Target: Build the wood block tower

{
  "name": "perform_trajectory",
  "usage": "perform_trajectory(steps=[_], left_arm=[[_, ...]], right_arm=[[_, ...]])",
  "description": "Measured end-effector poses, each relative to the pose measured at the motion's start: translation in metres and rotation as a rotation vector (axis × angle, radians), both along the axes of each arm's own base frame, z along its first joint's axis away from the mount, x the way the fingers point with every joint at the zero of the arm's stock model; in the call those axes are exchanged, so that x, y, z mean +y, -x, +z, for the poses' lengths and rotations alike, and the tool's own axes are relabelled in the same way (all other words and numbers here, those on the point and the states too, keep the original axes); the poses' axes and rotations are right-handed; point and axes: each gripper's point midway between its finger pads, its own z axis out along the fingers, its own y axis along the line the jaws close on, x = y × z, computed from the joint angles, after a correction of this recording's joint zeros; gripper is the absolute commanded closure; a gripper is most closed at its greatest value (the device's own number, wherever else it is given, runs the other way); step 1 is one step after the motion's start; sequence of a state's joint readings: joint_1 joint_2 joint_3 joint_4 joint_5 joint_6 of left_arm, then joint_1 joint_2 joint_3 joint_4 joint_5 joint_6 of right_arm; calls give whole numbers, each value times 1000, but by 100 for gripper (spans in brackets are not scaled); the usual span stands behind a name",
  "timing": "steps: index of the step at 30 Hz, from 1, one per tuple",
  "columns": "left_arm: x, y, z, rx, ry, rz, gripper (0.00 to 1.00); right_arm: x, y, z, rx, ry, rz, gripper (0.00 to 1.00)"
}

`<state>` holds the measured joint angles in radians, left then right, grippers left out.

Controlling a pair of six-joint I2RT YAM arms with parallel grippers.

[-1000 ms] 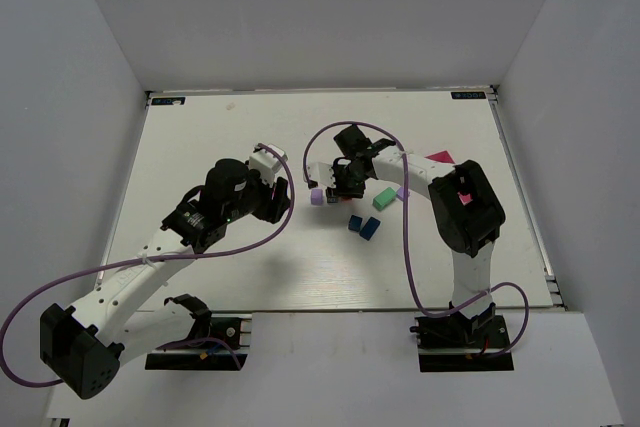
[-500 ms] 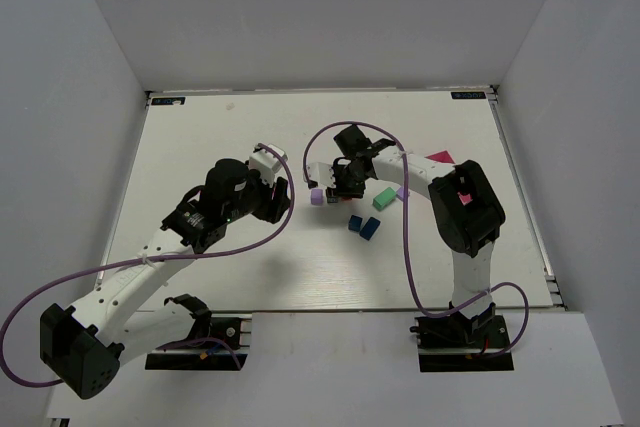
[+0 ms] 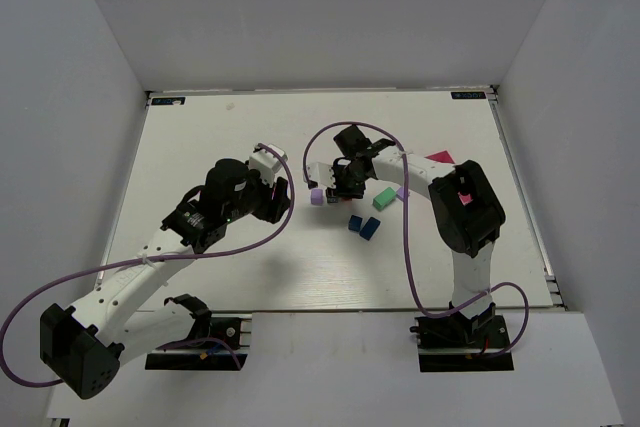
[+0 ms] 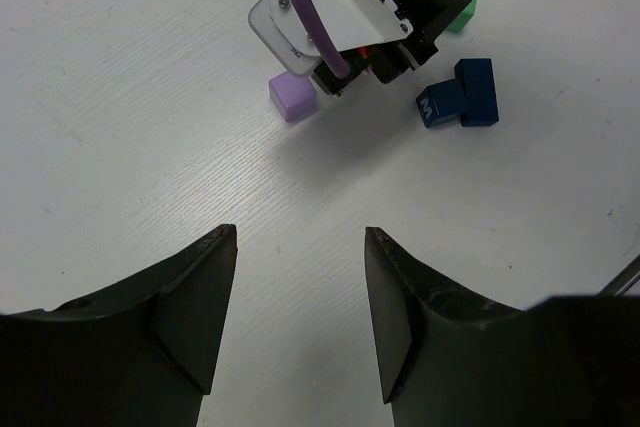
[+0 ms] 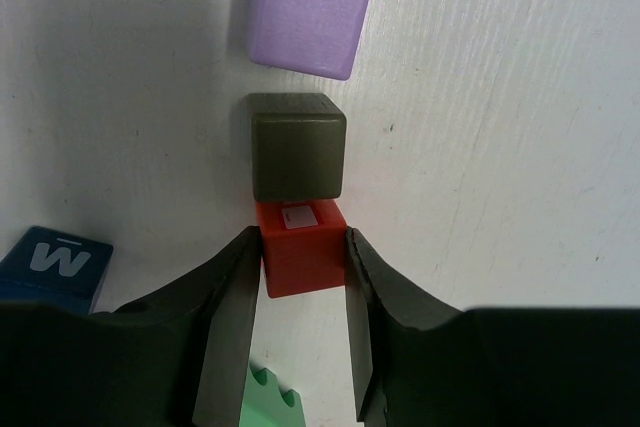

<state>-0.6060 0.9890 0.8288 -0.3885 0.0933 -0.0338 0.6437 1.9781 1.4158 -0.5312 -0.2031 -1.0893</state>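
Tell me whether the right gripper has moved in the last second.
No. In the top view the right gripper stays beside the purple cube, jaws around the red cube, exactly as before.

White letter M on blue block (image 5: 50, 261); sticker (image 5: 297, 215) on red block (image 5: 303, 259) illegible.

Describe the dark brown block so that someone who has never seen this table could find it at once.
Find the right arm's hand, low over the middle of the white table. Three cubes line up from it: the red block in its grip, then the dark brown block, then the purple block. It is the middle one, and the only olive-brown cube.
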Motion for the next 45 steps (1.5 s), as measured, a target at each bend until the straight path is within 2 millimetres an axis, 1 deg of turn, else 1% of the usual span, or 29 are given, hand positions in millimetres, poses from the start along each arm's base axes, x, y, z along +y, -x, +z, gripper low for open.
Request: perform_trajectory(steps=[10, 12, 13, 17, 18, 20, 21, 23, 25, 26, 27, 30, 36, 37, 42, 45], left_arm=[[0, 0, 0, -2, -3, -2, 36], [0, 0, 0, -4, -5, -3, 36], [0, 0, 0, -4, -5, -3, 36], [0, 0, 0, -4, -5, -4, 36], [0, 0, 0, -4, -5, -4, 36], [0, 0, 0, -4, -5, -4, 36], [0, 0, 0, -4, -5, -4, 36], [0, 0, 0, -4, -5, -4, 36], [0, 0, 0, -5, -5, -4, 36], [0, 0, 0, -4, -5, -4, 36], [0, 0, 0, -4, -5, -4, 36], [0, 0, 0, -4, -5, -4, 36], [0, 0, 0, -5, -5, -4, 36], [0, 0, 0, -4, -5, -4, 34], [0, 0, 0, -6, -5, -4, 34], [0, 0, 1, -7, -4, -3, 34]], right_arm=[[-1, 2, 0, 9, 3, -5, 89], [-2, 3, 0, 10, 5, -5, 86], [-2, 3, -1, 10, 6, -5, 86], [-2, 3, -1, 9, 10, -5, 78], [-2, 3, -1, 8, 11, -5, 73], [-2, 3, -1, 6, 14, -5, 69], [-2, 4, -1, 5, 14, -5, 61], [-2, 4, -1, 4, 16, -5, 56], [-3, 4, -1, 5, 16, -7, 42], [-3, 5, -2, 6, 16, -7, 33], [-4, 6, -4, 11, 18, -11, 11], [-8, 11, -10, 26, 31, -10, 10], [-7, 11, -8, 22, 27, -10, 10], [-7, 11, -7, 21, 26, -11, 10], [-7, 9, 4, -2, 11, -11, 10], [-7, 6, 19, -37, -1, -18, 10]])
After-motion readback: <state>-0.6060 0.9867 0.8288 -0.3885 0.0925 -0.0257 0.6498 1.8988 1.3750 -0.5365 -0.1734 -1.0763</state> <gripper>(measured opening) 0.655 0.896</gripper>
